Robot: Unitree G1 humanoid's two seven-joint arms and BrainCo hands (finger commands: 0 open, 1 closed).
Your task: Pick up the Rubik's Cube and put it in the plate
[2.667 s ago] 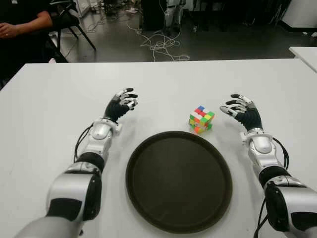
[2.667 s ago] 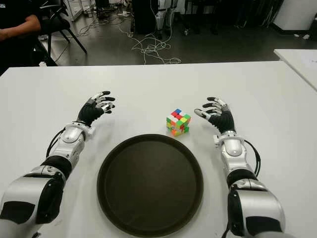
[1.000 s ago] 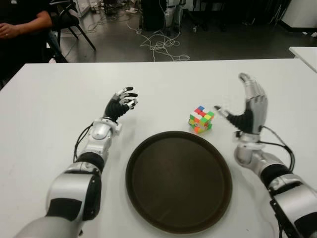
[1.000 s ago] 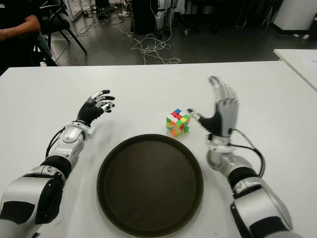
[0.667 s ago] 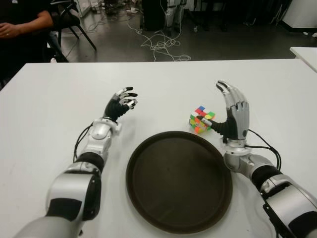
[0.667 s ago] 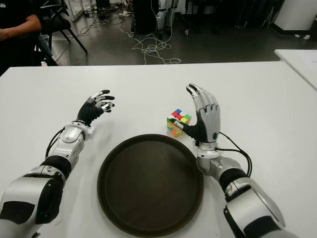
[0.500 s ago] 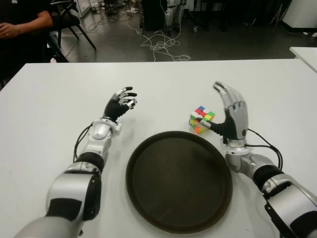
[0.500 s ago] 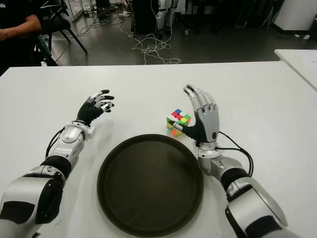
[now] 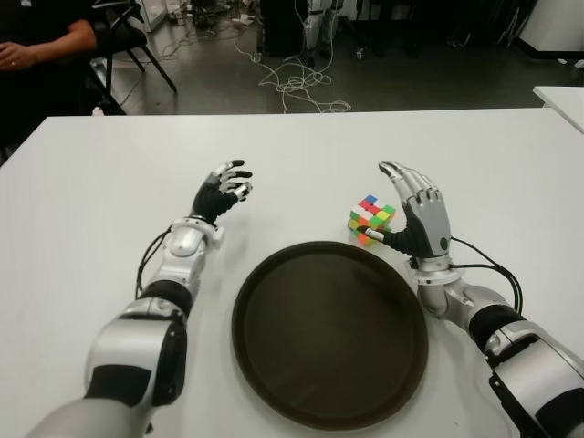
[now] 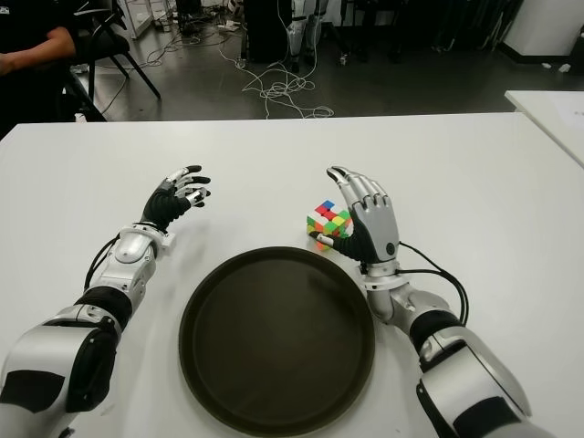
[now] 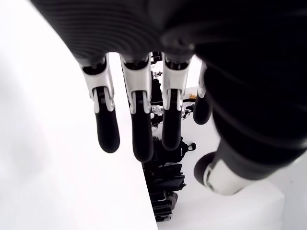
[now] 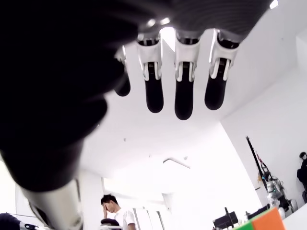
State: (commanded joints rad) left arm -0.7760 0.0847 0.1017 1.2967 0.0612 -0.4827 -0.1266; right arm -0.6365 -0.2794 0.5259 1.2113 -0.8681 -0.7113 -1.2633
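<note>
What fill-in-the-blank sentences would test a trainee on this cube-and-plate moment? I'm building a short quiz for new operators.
1. The Rubik's Cube sits on the white table, not yet in the dark round ____.
2. The hand beside the cube, fingers open, is the robot's ____ hand.
3. The left hand shows on the plate's ____ side, holding nothing.
4. The right hand has not yet ____ the cube.

Missing words: plate; right; left; grasped
</note>
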